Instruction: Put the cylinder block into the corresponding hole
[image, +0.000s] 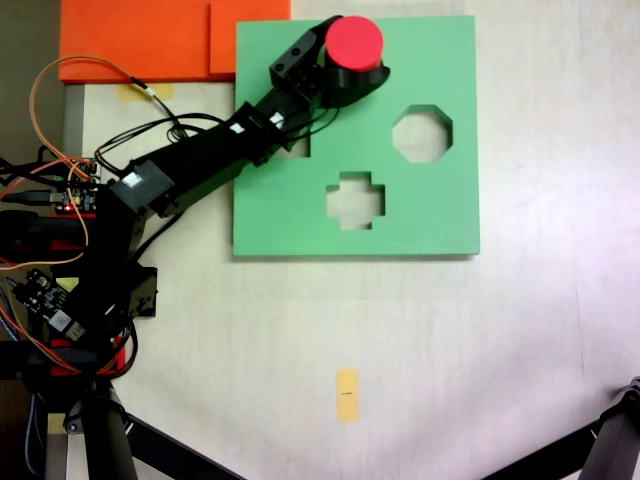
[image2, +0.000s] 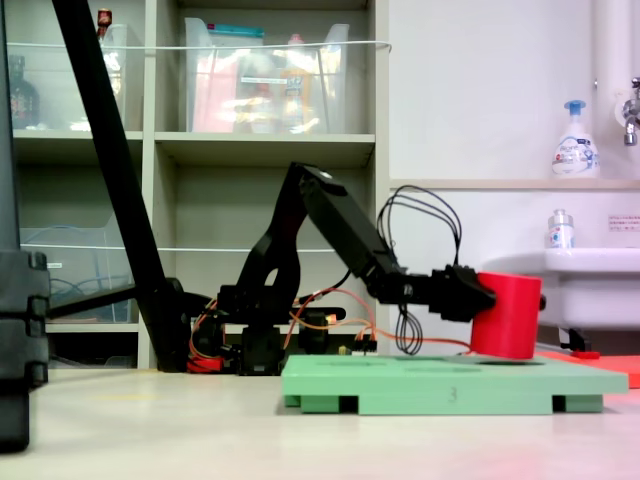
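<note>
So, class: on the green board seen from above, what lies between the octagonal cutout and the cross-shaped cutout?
Only bare green board separates the octagonal cutout from the cross-shaped cutout, in a fixed view from above.

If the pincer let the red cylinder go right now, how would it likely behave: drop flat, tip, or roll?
The cylinder block looks light and slightly squashy, so the pincer probably grips it easily. It hangs upright just above the green board, so it would likely land flat. On its side, its round wall could roll.
</note>
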